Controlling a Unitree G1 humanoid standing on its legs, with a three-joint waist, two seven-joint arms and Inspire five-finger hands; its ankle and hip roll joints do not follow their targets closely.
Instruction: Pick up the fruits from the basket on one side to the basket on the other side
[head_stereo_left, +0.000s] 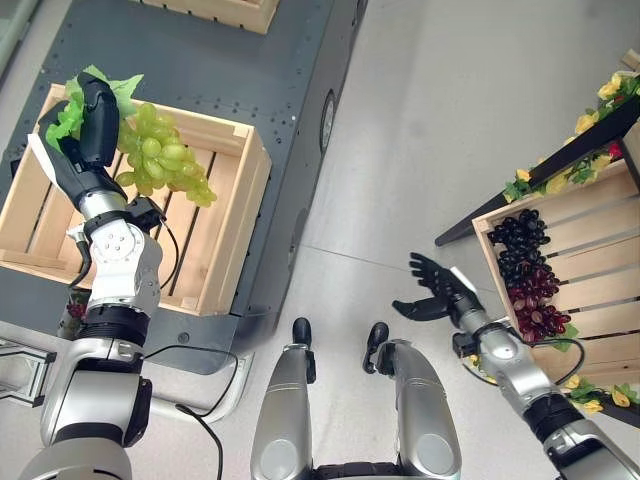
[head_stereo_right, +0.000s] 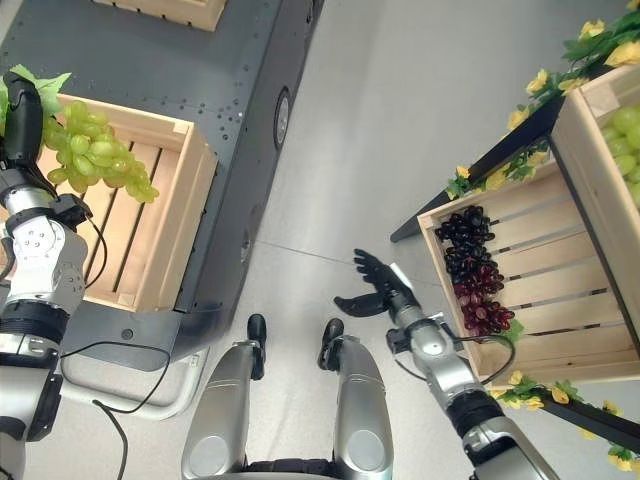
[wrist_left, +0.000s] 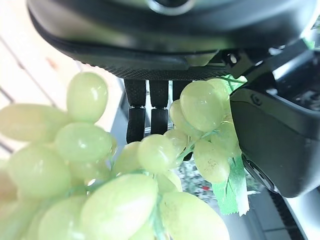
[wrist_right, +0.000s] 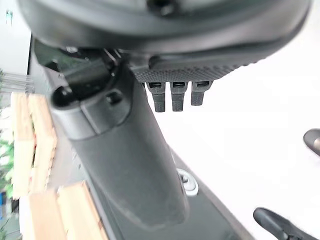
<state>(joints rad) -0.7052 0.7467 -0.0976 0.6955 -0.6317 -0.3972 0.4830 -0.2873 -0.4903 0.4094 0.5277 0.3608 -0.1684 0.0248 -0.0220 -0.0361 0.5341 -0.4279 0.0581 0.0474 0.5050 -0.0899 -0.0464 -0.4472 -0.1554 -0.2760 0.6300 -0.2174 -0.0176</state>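
Hanging from the left hand (head_stereo_left: 88, 118) over the left crate (head_stereo_left: 236, 196): a bunch of green grapes (head_stereo_left: 165, 158), leaf (head_stereo_left: 105, 85) at its top, berries trailing down toward the crate's slatted bottom without touching it. Pinched between curled fingers (wrist_left: 145, 112) and thumb (wrist_left: 280, 135) at the stem end, as seen from the left wrist, berries crowding the palm. Resting on a dark platform (head_stereo_left: 230, 70), that crate; a second wooden crate (head_stereo_left: 225, 10) at the platform's far edge. Well apart, on the right, dark and red grapes (head_stereo_left: 528, 275) lying in a tilted crate (head_stereo_left: 600, 250) on a stand trimmed with leaves and yellow flowers (head_stereo_left: 570, 175). Just beside that crate's near edge, over bare floor (head_stereo_left: 430, 120), the right hand (head_stereo_left: 432, 290), fingers spread and straight, holding nothing. More green grapes (head_stereo_right: 625, 135) in a higher crate (head_stereo_right: 590, 180) on the stand.
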